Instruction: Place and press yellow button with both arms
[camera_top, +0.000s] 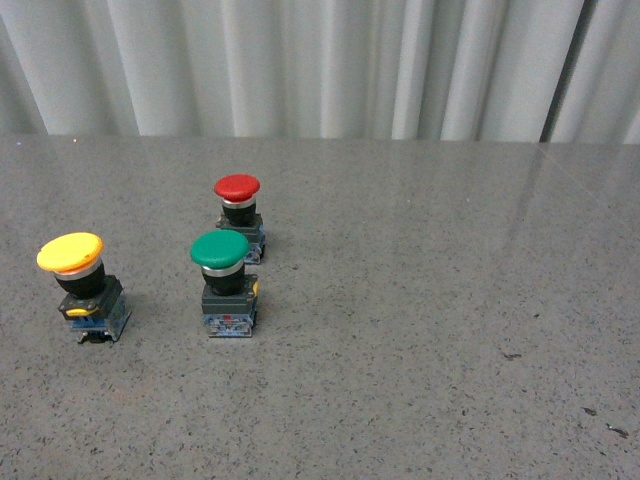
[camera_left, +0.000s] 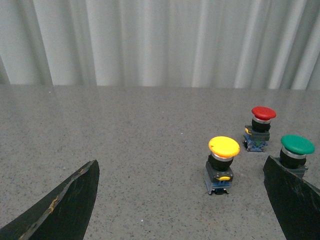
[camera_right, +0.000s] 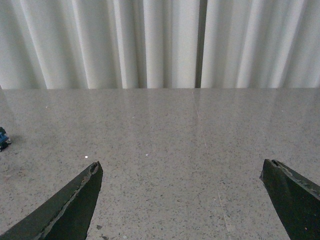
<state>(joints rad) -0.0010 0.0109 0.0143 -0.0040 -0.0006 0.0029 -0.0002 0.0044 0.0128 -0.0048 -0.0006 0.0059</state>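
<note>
The yellow button (camera_top: 82, 287) stands upright on the grey table at the left, with a wide yellow cap, black body and blue-and-yellow base. In the left wrist view it (camera_left: 222, 164) stands ahead of my left gripper (camera_left: 181, 167), nearer one finger, with bare table between. The left gripper is open and empty. My right gripper (camera_right: 181, 167) is open and empty over bare table; no yellow button shows in its view. Neither arm shows in the front view.
A green-capped button (camera_top: 227, 284) stands right of the yellow one, and a red-capped button (camera_top: 240, 215) behind it. Both show in the left wrist view, green (camera_left: 296, 151) and red (camera_left: 260, 128). A white pleated curtain (camera_top: 320, 65) backs the grey speckled table (camera_top: 450, 320).
</note>
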